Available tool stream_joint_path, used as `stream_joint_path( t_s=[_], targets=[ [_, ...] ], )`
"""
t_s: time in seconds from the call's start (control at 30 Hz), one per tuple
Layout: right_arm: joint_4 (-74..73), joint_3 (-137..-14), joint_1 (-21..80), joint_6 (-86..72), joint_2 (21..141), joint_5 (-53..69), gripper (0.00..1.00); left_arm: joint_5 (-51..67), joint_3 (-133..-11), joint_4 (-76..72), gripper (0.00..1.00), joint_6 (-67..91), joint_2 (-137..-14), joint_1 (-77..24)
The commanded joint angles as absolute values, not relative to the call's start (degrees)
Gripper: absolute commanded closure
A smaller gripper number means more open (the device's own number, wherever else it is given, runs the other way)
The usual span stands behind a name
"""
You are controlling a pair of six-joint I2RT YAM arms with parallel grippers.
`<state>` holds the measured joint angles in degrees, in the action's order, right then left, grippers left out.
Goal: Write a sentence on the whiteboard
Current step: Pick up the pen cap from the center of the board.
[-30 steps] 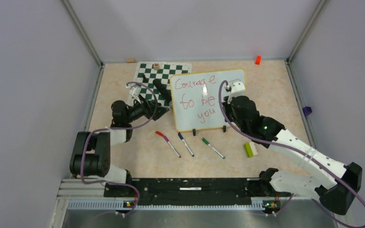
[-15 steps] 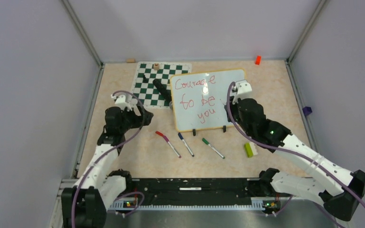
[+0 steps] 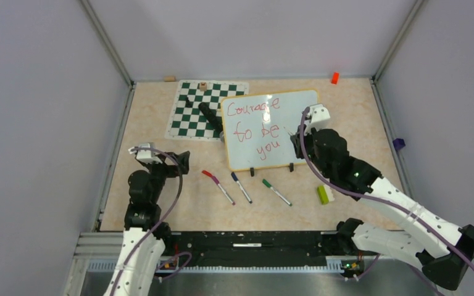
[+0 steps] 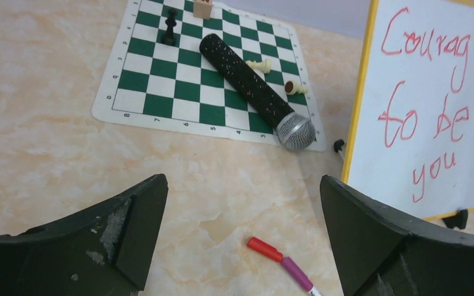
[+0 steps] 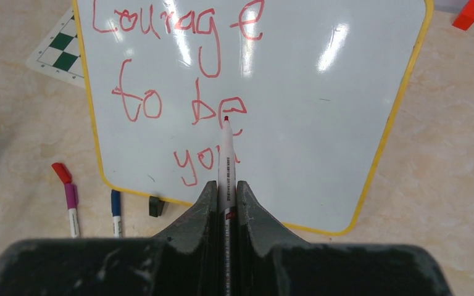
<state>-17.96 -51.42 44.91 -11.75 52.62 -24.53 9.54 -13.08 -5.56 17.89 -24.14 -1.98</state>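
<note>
The sentence reads "Courage to be you" in red marker, in three lines that slant and step toward the board's near edge, the letters uneven and loopy. It fills the left and middle of the whiteboard, a glossy white panel with a rounded yellow-orange rim; its right part is bare and catches glare. Two small black clips sit on the near edge. The board lies toward the back of the table, slightly right of its middle.

Over the board's near edge, the right gripper has its fingers pressed together on a white marker, whose red tip lies over the word "be"; whether it touches the surface cannot be told.

Just in front of the near edge lie three loose pens: a red-capped one, a blue one and a green one. A green block lies off the board's near right corner.

At the board's left edge a black microphone lies across a green-and-white chess mat with a few pieces on it.

Well to the left of the board, the left gripper hangs with its fingers wide apart, holding nothing.
</note>
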Motion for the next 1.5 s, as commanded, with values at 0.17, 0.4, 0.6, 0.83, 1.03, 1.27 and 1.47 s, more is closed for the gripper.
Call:
stream_joint_path(
  t_s=[0.17,0.4,0.6,0.83,1.03,1.27,1.47],
  targets=[
    [-15.6,-50.8,44.5,-12.7,50.3,-24.0,1.0,5.7,-23.0,6.8,0.01,23.4,-32.0,-1.9],
    [-17.3,-50.8,44.5,-12.6,49.7,-25.0,1.0,-3.1,-20.8,7.7,0.01,36.6,-33.9,-1.8],
    [-18.4,-50.9,44.4,-12.4,49.2,-24.2,1.0,11.3,-23.3,7.5,0.01,28.2,-35.5,-4.5],
    [-18.4,-51.0,44.5,-12.4,50.3,-22.7,1.0,-6.1,-25.7,12.4,0.01,29.6,-34.2,-20.3],
    [-18.5,-50.2,44.5,-12.5,50.3,-21.7,1.0,1.1,-23.0,5.1,0.01,38.0,-31.8,-20.4],
    [-19.4,-48.3,44.5,-12.9,47.4,-19.0,1.0,7.3,-20.8,-1.6,0.06,36.5,-37.2,-20.4],
    [-21.1,-47.6,44.5,-13.3,45.8,-14.6,1.0,-0.3,-26.2,8.1,0.14,40.2,-45.7,-20.4]
  ],
)
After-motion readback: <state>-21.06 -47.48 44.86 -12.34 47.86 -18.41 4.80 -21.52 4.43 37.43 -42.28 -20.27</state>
